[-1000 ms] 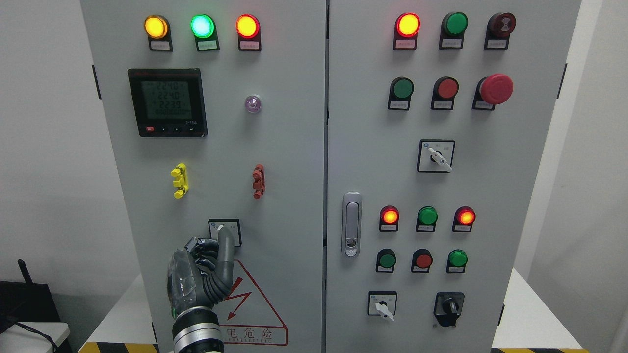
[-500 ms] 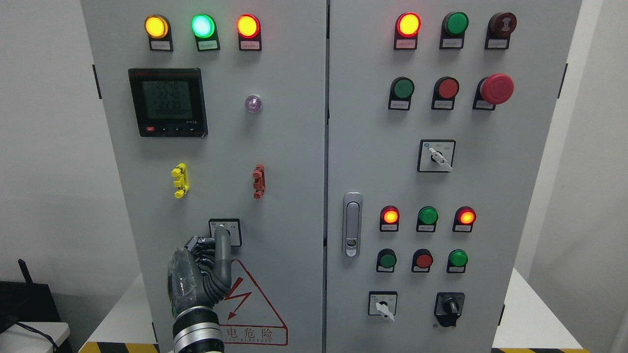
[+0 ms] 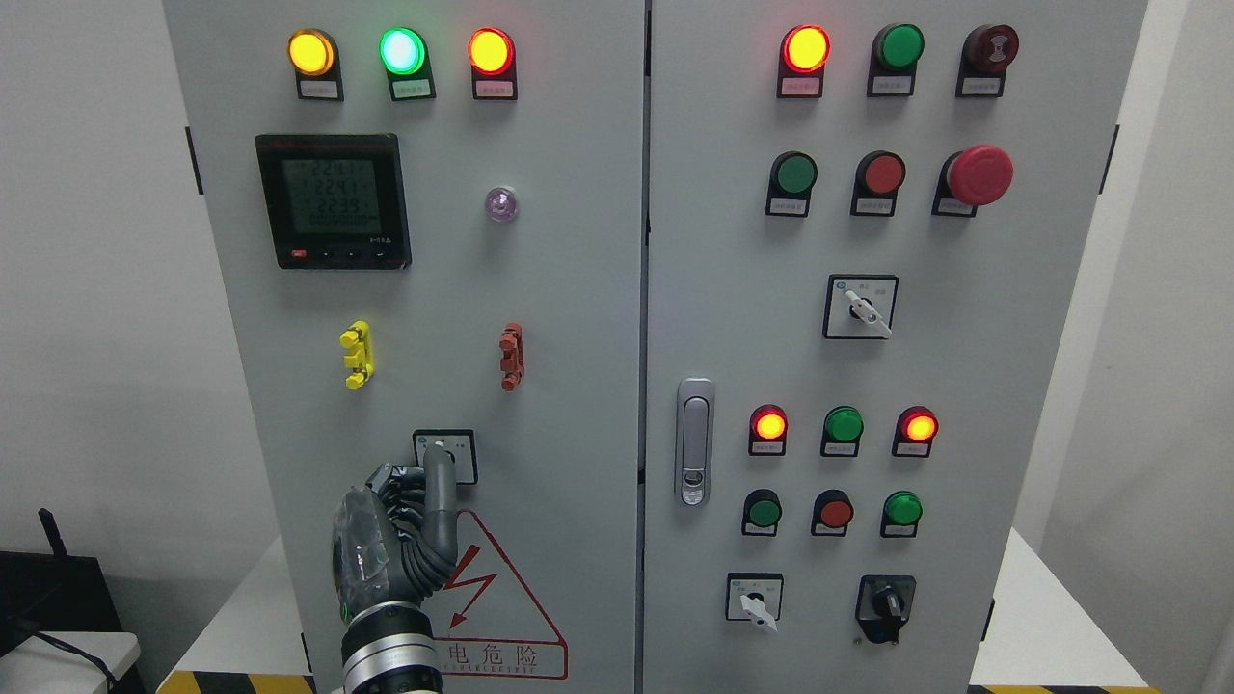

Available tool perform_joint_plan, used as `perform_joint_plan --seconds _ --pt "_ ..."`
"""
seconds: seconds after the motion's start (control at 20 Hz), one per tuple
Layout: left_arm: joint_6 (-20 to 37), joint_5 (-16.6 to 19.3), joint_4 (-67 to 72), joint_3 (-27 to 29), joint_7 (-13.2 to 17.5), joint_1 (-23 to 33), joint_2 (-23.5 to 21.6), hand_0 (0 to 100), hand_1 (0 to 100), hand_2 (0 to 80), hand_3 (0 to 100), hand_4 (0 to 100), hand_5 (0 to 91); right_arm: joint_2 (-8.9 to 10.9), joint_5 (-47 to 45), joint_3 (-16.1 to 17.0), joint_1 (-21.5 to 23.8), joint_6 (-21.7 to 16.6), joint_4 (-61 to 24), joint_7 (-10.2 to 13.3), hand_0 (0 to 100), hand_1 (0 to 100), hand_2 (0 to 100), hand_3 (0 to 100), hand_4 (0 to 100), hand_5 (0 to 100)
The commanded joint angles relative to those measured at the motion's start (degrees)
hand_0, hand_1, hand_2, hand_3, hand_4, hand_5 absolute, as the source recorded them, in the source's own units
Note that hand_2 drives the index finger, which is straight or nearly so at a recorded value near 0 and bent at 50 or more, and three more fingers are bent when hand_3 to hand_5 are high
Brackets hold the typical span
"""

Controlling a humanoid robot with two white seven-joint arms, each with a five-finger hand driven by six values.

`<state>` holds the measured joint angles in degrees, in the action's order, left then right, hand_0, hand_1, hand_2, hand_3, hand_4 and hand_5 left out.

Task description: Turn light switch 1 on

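Cabinet (image 3: 540, 318), grey steel with two doors, fills the view; its left door carries a row of lit lamps along the top, a digital meter (image 3: 333, 200), a yellow clip (image 3: 356, 354) and a red clip (image 3: 511, 356), and low down the small rotary switch (image 3: 444, 455) on its square black-framed plate, just above the red warning triangle (image 3: 496, 607). That selector is what the hand is working, so I take it for light switch 1, though its label is too small to read. Left hand (image 3: 400, 535) comes up from the bottom edge, knuckles bunched, most fingers curled in against the palm, one grey finger (image 3: 442, 482) raised with its tip on the knob, covering its lower half. Right hand does not show. Risks from here, as I judge them: contact is a single fingertip rather than a pinch, so a sideways push may slide off the pointer instead of rotating it — the switch would then stay where it is. Pressing straight in does nothing on a rotary type. A slip would likely skid the tip onto bare panel only, since the nearest other controls sit well apart. Whether the knob has reached its on position I cannot tell — the finger hides it.
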<state>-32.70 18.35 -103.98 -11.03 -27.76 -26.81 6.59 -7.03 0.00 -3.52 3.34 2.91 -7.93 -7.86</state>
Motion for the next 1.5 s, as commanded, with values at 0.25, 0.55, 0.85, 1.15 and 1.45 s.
perform_joint_plan --seconds 0.25,0.55,0.85,1.15,1.45 --pt "-0.18 0.10 0.09 -0.22 0.87 0.00 0.00 51 27 57.1 79 85 82.0 0.00 -0.97 0.00 0.00 0.00 -0.06 0.04 12 39 0 0 0 0" --pt "-0.18 0.10 0.09 -0.22 0.87 0.00 0.00 56 26 57.2 79 85 82.2 0.00 -0.97 0.00 0.00 0.00 0.02 -0.05 12 39 0 0 0 0" --pt "-0.09 0.10 0.09 -0.30 0.87 0.00 -0.09 59 23 57.3 80 86 82.6 0.00 -0.97 0.00 0.00 0.00 0.02 0.04 12 39 0 0 0 0" --pt "0.00 0.02 0.09 -0.22 0.87 -0.09 -0.09 63 13 57.3 80 86 82.7 0.00 -1.06 0.00 0.00 0.00 -0.06 -0.05 12 39 0 0 0 0" --pt "0.26 -0.07 0.18 -0.22 0.87 -0.09 -0.09 66 4 56.6 79 86 82.8 0.00 -0.97 0.00 0.00 0.00 -0.06 0.04 12 39 0 0 0 0"
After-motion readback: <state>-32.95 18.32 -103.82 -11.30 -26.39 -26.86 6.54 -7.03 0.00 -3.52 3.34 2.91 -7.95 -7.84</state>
